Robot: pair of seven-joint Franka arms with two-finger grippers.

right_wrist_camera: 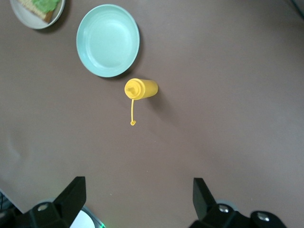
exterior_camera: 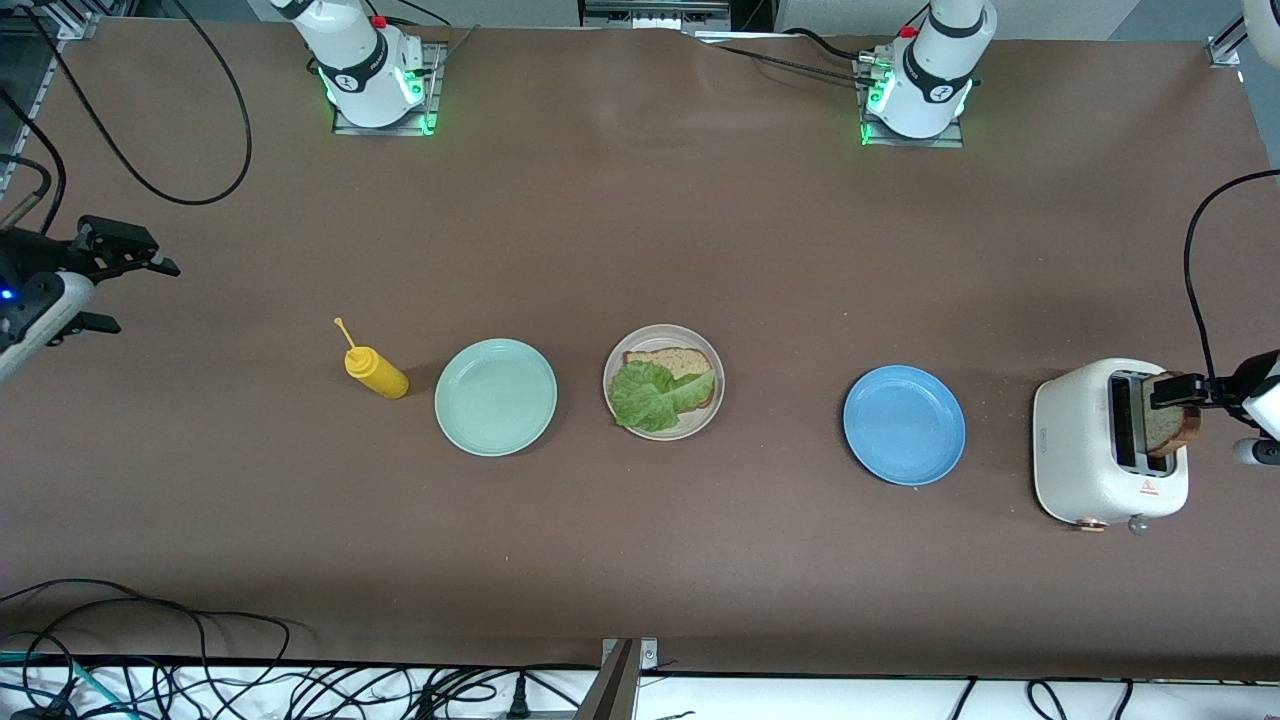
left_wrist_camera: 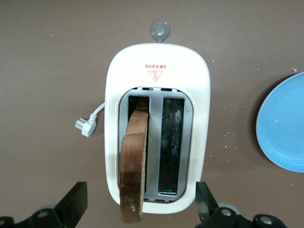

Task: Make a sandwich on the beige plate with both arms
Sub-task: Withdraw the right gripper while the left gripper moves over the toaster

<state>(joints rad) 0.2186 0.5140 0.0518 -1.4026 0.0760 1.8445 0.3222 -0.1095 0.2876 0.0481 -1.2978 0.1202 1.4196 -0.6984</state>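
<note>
Hovering over white toaster [exterior_camera: 1105,445], left gripper [left_wrist_camera: 141,206] spread wide, straddling toast slice [left_wrist_camera: 134,164] poking tilted from one slot, gripping nothing; idling wide open above bare table at its own end near yellow squeeze bottle [right_wrist_camera: 141,89], right gripper [right_wrist_camera: 137,202]. Sitting on beige plate [exterior_camera: 625,417] between mint-green plate [exterior_camera: 496,396] and blue plate [exterior_camera: 904,425], bottom bread slice [exterior_camera: 672,362] with lettuce [exterior_camera: 648,396] on top, missing its top slice. Risking, by judgement, fingers clipping the toaster rim or pinching the leaning slice off-centre; slice slipping, crumbling, or toaster dragging along during lift.

Left claw [left_wrist_camera: 137,206] hangs high with fingers spread wide; right claw [right_wrist_camera: 137,204] likewise, waiting
</note>
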